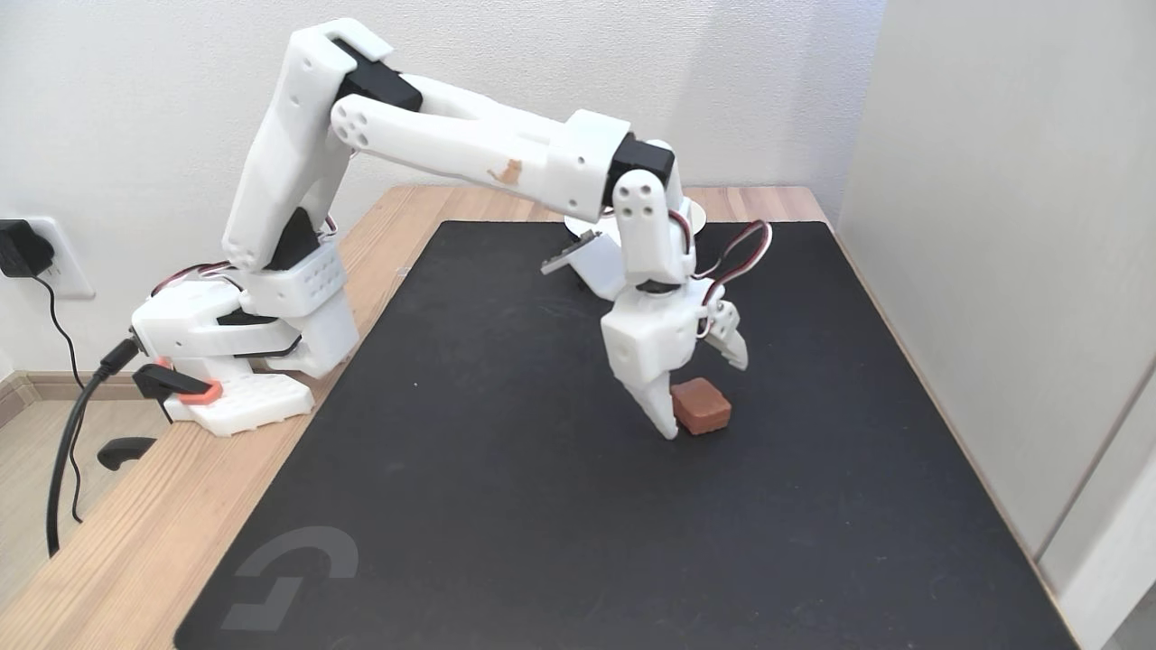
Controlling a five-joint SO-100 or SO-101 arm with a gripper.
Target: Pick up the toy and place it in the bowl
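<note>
our claw (704, 395) hangs open over the black mat (506, 506), its longer finger (657, 408) planted down at the left side of the toy (702, 405). we see the toy lying on the mat, the shorter finger (731, 345) raised above it to the right.

No words or numbers can be read. The one sign is a pale grey logo (291, 578) printed on the black mat (506, 506), at its near left corner in the fixed view: a rounded angular mark resembling a stylised letter G. A small orange-brown patch on the arm's forearm carries no legible writing.
</note>
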